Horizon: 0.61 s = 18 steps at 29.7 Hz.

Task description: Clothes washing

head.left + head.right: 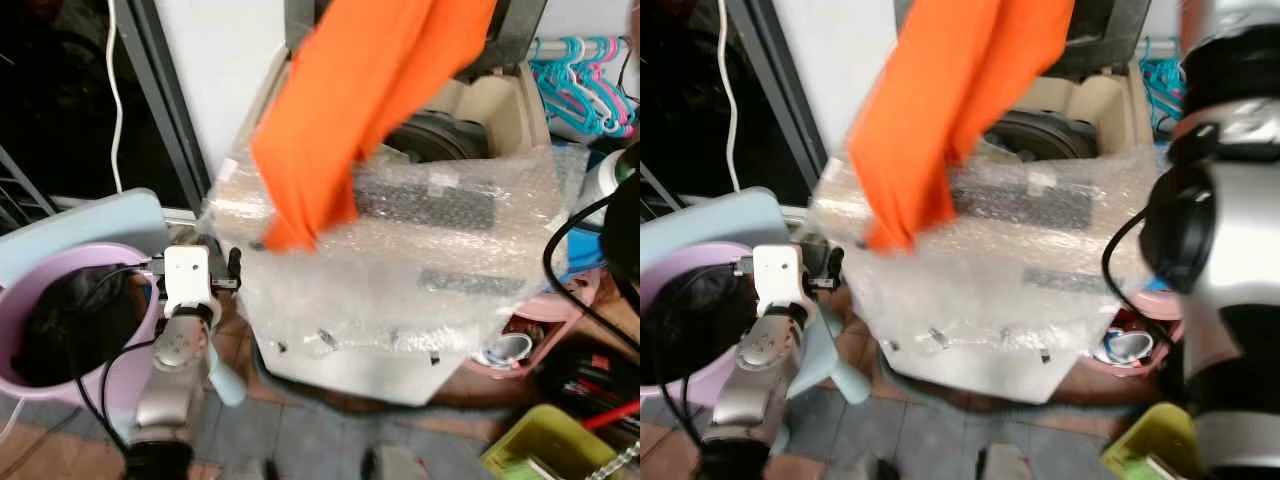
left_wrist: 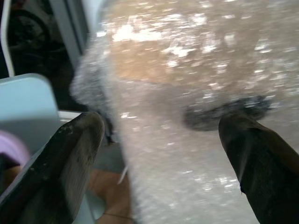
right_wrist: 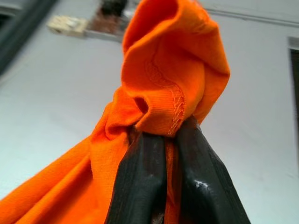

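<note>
An orange garment [image 1: 350, 110] hangs from above, over the front of the washing machine [image 1: 420, 280], which is wrapped in bubble wrap. The machine's dark drum opening [image 1: 440, 135] shows behind the cloth. My right gripper [image 3: 169, 133] is shut on a bunched fold of the orange garment [image 3: 159, 79]. The right arm [image 1: 1230, 250] rises at the right edge. My left arm [image 1: 180, 340] is low at the left. Its gripper [image 2: 161, 123] is open, facing the wrapped corner of the machine with nothing between the fingers. Beside it, a pink basin [image 1: 75, 255] holds dark clothes [image 1: 70, 320].
The pink basin rests on a light blue stool [image 1: 100, 215] by a dark door frame [image 1: 165, 110]. Turquoise and pink hangers [image 1: 585, 80] hang at the back right. On the floor to the right stand a pink tub [image 1: 545, 310] and a yellow-green bin [image 1: 545, 440].
</note>
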Motion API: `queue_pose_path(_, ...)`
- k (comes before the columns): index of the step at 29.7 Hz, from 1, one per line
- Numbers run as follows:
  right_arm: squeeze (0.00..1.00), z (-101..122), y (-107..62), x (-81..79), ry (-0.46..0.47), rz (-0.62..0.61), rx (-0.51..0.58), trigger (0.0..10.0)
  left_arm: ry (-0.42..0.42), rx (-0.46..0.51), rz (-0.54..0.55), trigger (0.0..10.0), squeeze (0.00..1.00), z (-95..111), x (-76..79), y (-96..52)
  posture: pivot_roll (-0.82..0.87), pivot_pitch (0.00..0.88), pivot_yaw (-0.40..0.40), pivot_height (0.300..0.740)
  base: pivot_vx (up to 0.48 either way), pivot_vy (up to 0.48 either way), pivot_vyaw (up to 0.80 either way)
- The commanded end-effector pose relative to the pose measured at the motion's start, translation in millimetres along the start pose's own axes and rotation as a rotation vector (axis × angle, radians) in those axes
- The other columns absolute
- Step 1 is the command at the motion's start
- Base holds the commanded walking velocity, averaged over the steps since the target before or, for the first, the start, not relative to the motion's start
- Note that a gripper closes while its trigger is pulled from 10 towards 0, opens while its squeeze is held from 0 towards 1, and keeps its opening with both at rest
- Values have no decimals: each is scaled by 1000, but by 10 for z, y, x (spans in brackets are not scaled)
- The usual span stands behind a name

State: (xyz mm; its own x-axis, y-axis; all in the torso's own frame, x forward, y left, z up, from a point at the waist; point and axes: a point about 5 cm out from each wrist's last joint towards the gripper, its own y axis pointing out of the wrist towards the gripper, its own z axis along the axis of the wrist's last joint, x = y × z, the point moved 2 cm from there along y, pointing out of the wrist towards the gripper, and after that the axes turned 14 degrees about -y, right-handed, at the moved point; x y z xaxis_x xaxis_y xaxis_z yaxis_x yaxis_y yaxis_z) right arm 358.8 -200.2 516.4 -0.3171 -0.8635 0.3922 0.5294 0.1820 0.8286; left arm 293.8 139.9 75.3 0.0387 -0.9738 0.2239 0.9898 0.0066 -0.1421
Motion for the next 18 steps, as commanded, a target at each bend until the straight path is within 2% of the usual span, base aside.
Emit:
queue_pose_path(1,0,-137,-69,-198,-2,56,-42,10000,17,13,16,10000,0,53,-72,19,-73,0,14,740,0,0,0)
queue_pose_path(2,0,-306,-181,-329,-3,101,-96,10000,16,14,17,10000,0,54,-66,20,-73,0,14,740,0,0,0)
queue_pose_path(3,0,-602,-430,-582,9,195,-193,10000,14,16,18,10000,0,56,-57,18,-69,0,14,740,0,0,0)
queue_pose_path(6,0,-906,-790,-893,45,314,-295,10000,13,15,19,10000,0,56,-55,12,-70,0,16,740,0,0,0)
queue_pose_path(7,0,-906,-790,-893,45,314,-295,10000,13,15,19,10000,0,56,-55,12,-70,0,16,740,0,0,0)
queue_pose_path(8,0,-975,-901,-986,66,351,-316,10000,12,13,19,10000,0,52,-56,11,-71,0,18,740,0,0,0)
queue_pose_path(9,0,-1082,-1158,-1207,132,449,-344,10000,13,11,18,10000,0,49,-59,10,-74,0,22,740,0,0,0)
queue_pose_path(10,906,-1090,-1283,-1315,167,506,-331,10000,13,9,17,10000,0,48,-58,10,-76,0,24,740,0,0,0)
queue_pose_path(12,906,-1081,-1309,-1337,176,522,-321,10000,13,9,16,10000,0,49,-57,10,-76,0,24,740,0,0,0)
queue_pose_path(13,1000,-1085,-1413,-1397,203,557,-317,10000,14,9,12,10000,0,46,-48,16,-78,0,25,740,0,0,0)
queue_pose_path(15,1000,-1088,-1444,-1408,209,562,-321,10000,13,10,10,10000,0,49,-41,20,-78,0,26,740,0,0,0)
queue_pose_path(18,1000,-1091,-1578,-1460,254,620,-331,10000,12,14,10,10000,0,61,-24,32,-78,0,27,740,0,0,0)
